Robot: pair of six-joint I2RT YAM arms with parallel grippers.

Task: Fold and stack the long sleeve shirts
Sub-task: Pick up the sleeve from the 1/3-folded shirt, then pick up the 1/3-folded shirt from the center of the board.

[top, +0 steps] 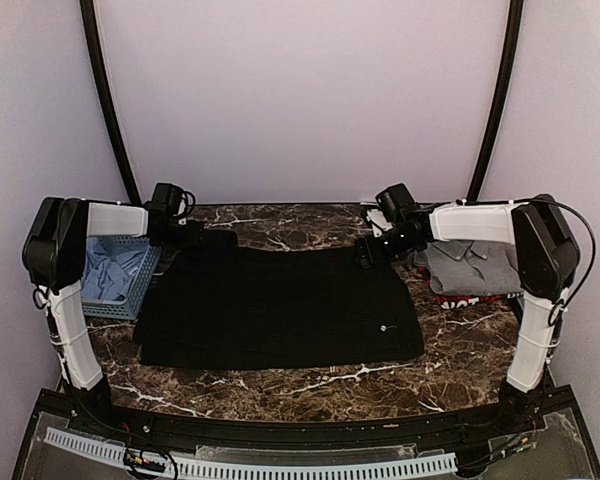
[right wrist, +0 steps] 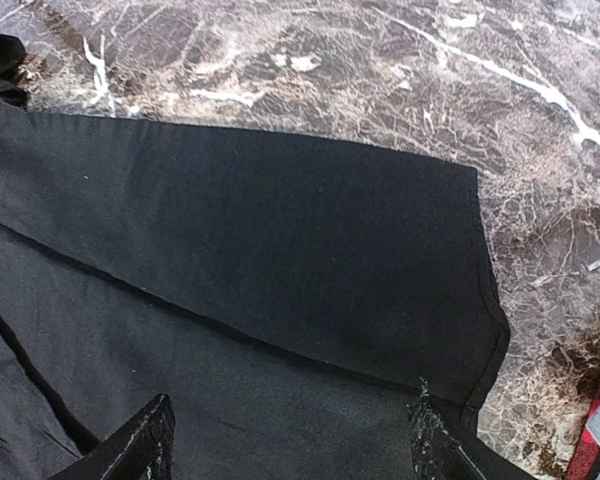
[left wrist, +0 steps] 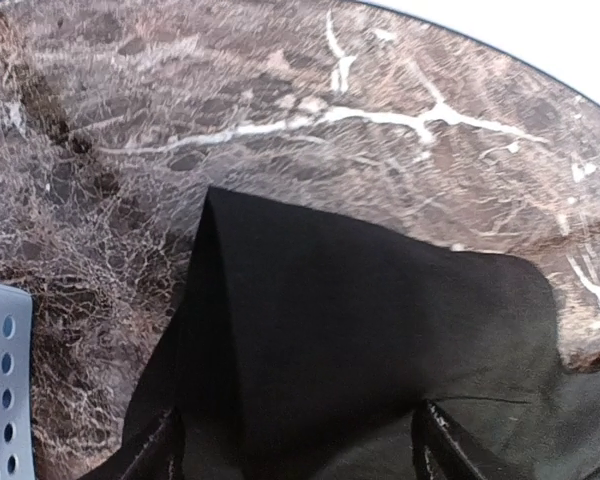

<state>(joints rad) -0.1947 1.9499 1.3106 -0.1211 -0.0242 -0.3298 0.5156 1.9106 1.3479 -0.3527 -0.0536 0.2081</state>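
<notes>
A large black shirt [top: 280,305] lies spread flat on the marble table, one small pale button near its right front. My left gripper [top: 195,236] is open over the shirt's far left corner; in the left wrist view [left wrist: 295,440] black cloth lies between the spread fingers. My right gripper [top: 368,250] is open over the far right corner; in the right wrist view [right wrist: 295,440] a folded black flap [right wrist: 260,250] lies ahead. A grey shirt [top: 470,265] lies folded on a red-edged white-lettered one [top: 470,297] at the right.
A light-blue lattice basket [top: 120,275] holding pale blue cloth stands at the left edge; its corner shows in the left wrist view [left wrist: 0,390]. Bare marble [top: 310,385] lies in front of the black shirt and behind it [top: 300,220].
</notes>
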